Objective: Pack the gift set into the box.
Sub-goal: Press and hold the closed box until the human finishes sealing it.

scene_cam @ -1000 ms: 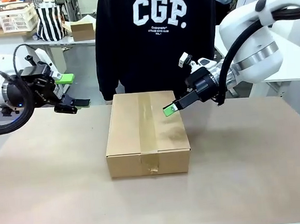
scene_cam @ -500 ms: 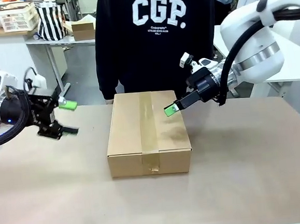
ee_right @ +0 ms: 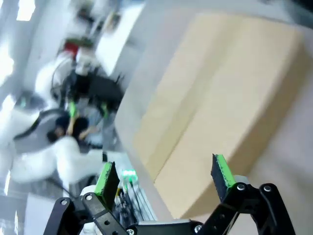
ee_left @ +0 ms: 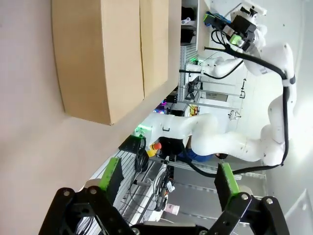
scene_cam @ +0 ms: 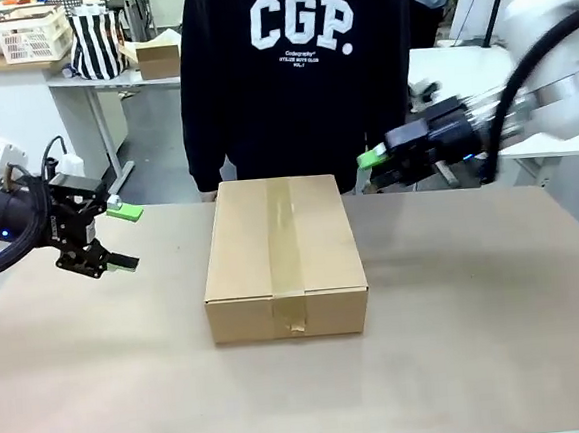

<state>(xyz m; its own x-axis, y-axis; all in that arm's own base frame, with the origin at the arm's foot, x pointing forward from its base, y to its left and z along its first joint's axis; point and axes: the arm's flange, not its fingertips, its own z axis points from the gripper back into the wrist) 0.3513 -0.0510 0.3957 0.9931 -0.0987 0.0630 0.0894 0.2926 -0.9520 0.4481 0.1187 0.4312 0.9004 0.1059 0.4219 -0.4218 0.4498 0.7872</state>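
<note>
The box (scene_cam: 284, 256) sits mid-desk (scene_cam: 480, 342), taped shut along the top (plain brown cardboard), well apart from both tools. Left tool (scene_cam: 119, 237) hovers off its left side, fingers spread, gripping nothing. Right tool (scene_cam: 367, 169) hangs past its far right corner, also spread and empty.

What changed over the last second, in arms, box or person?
The right gripper pulled back off the box, moving to the robot's right and up; it is open and empty. The left gripper dropped lower and drew back toward the robot's left, also open and empty. The box stayed shut, taped and in place, and the person stayed behind it.
</note>
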